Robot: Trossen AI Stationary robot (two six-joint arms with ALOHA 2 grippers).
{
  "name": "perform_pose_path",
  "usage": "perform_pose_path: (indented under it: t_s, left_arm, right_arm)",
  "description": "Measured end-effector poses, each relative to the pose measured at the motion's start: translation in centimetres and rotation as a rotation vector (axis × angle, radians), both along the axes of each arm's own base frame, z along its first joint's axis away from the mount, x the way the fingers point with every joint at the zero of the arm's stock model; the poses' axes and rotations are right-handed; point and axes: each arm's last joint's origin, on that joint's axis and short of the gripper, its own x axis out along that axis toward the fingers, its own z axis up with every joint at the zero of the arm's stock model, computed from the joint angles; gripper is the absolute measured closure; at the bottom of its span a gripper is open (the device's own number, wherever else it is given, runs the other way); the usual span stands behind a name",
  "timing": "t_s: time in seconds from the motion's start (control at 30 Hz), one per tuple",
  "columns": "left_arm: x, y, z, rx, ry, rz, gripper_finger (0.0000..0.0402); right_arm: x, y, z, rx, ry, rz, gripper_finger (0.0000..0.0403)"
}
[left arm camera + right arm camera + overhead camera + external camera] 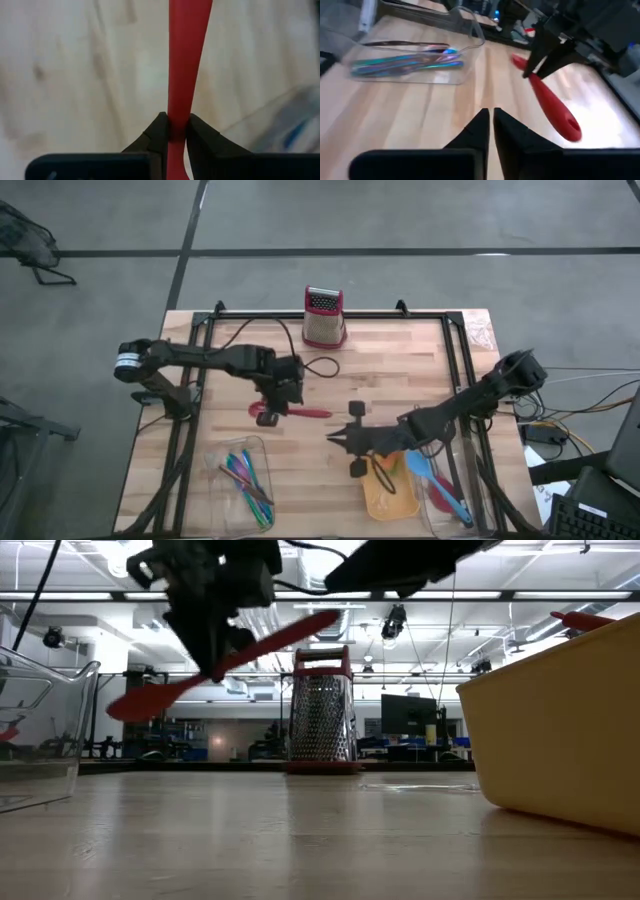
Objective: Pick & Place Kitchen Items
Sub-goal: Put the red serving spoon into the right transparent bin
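The spoon (292, 412) is bright red. The grater (323, 317) is silver metal, dotted with holes, with a red top. The table (400, 380) is pale striped wood. One tray (222, 455) is clear and holds purple, green and blue sticks (245, 477); the other tray (388, 502) is orange-yellow.

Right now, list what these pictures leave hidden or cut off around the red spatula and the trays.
- Red spatula: left wrist view cuts off both ends; the left gripper covers the gripped stretch.
- Orange tray: low view shows only its wall; contents hidden, except a red tip above the rim.
- Clear tray: high view shows its sticks too small to count.
- Right gripper: empty, its jaws nearly together.
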Motion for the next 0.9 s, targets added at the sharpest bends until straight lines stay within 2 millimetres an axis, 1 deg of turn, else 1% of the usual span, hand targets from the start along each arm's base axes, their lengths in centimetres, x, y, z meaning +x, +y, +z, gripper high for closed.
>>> perform_pose_path:
  t_s: [0.1,0.17,0.37,0.47,0.6,0.77,0.9]
  left_arm:
    - [0.2,-0.2,0.6,-0.089,-0.011,0.009,0.0355]
    - [0.1,-0.3,0.6,-0.114,0.006,0.029,0.0354]
    - [-0.5,-0.5,-0.3,-0.124,0.076,0.044,0.0355]
    - [-0.6,-0.6,-0.6,-0.134,0.088,0.038,0.0355]
    - [-0.6,-0.9,-0.7,-0.149,0.091,0.026,0.0355]
    - [-0.7,-1.1,-0.7,-0.149,0.095,0.018,0.0355]
    - [-0.7,-1.1,-0.7,-0.150,0.096,0.019,0.0354]
  right_arm:
    - [0.9,0.7,0.2,-0.072,-0.002,-0.018,0.0350]
    - [1.5,1.1,0.1,-0.142,0.026,-0.045,0.0330]
    - [3.3,2.8,0.8,-0.342,0.080,-0.134,0.0264]
    - [4.3,3.5,0.1,-0.438,0.133,-0.151,0.0231]
    - [5.7,3.8,-1.0,-0.556,0.224,-0.217,0.0194]
    - [7.1,4.2,-2.3,-0.714,0.311,-0.312,0.0166]
    - [7.9,4.5,-2.4,-0.776,0.339,-0.344,0.0163]
